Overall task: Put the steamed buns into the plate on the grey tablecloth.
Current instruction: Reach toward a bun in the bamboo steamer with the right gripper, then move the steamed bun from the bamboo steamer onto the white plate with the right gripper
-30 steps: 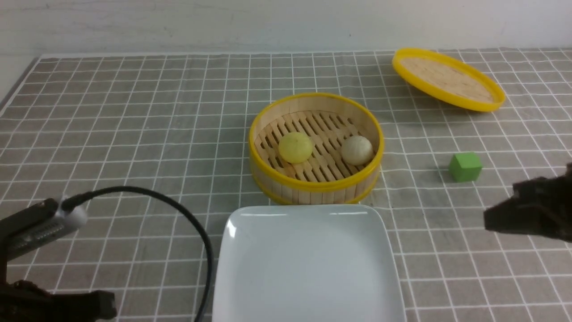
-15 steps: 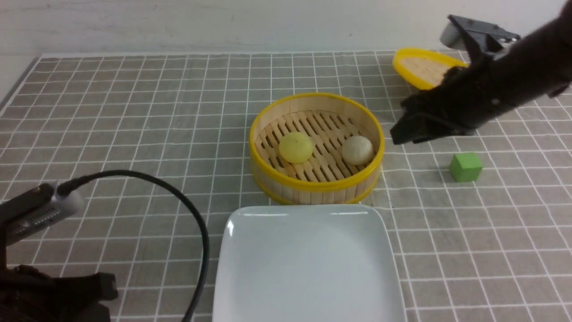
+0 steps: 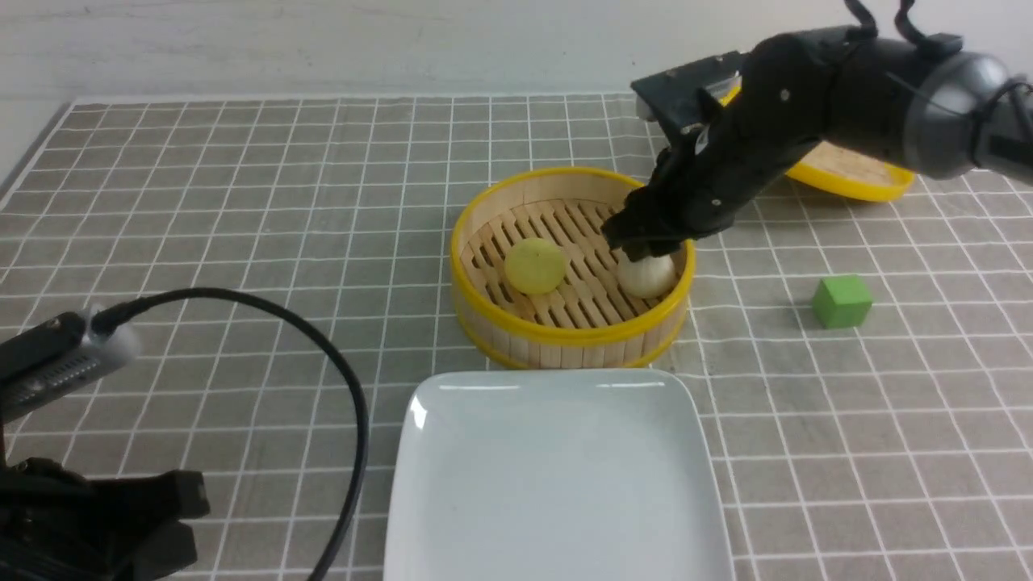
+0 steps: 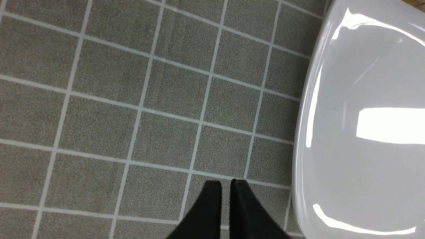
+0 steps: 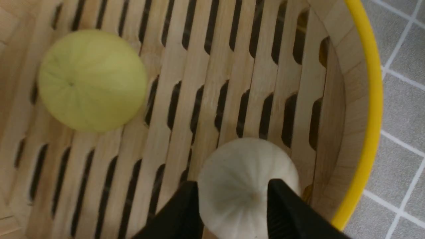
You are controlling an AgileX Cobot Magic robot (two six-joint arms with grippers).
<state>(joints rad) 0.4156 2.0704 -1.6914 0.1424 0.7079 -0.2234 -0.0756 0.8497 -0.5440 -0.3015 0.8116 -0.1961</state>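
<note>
The two steamed buns are sitting inside a round bamboo steamer basket (image 3: 565, 335) with a yellow rim, near the middle of the grey tablecloth (image 3: 242, 242) that is covering the tabletop. The pale yellow bun (image 3: 534, 266) is resting on the slatted floor toward the robot's left, a smooth dome with faint pleats running to its crown. The off-white bun (image 3: 648, 278) is lying well apart from it, close to the basket's wall on the robot's right. The right end effector (image 5: 232, 205) is reaching down into the basket from the far right with its fingers spread apart, straddling the crown of the off-white bun without clenching it; whether the fingers are touching it is hard to tell. The glossy white square plate (image 3: 557, 484) is waiting just in front of the basket, nearly touching its wall. The left end effector (image 4: 225, 189) is hovering low over the cloth just beside the plate's left edge, its fingers nearly together with only a thin slit between them, gripping nothing. A black cable (image 3: 323, 355) is looping above the cloth nearby. A woven yellow-rimmed lid (image 3: 855, 173) is lying at the far right, partly hidden by the right arm, and a green cube (image 3: 841, 301) is sitting to the right of the basket.
</note>
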